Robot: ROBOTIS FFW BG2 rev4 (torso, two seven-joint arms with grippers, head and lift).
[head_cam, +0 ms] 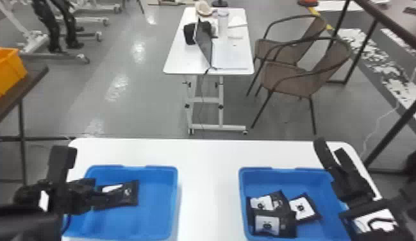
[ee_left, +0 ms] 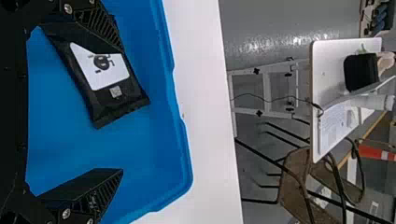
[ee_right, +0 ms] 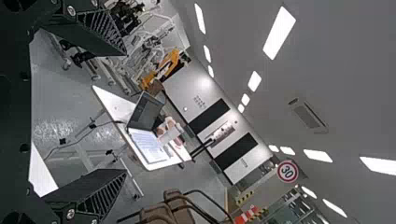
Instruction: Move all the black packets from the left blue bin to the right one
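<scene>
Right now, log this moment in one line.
left tool: open, over left bin | packet: in left bin | right tool: open, near right bin | right bin: packets

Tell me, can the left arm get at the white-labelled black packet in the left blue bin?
Probably yes: the left gripper is open over the left blue bin, and the label on the black packet lies uncovered, though the gripper may need to shift.

Black arms (head_cam: pixel 18 221) carry ribbed black fingers (head_cam: pixel 323 153) and silver screws (ee_right: pixel 71 213)
</scene>
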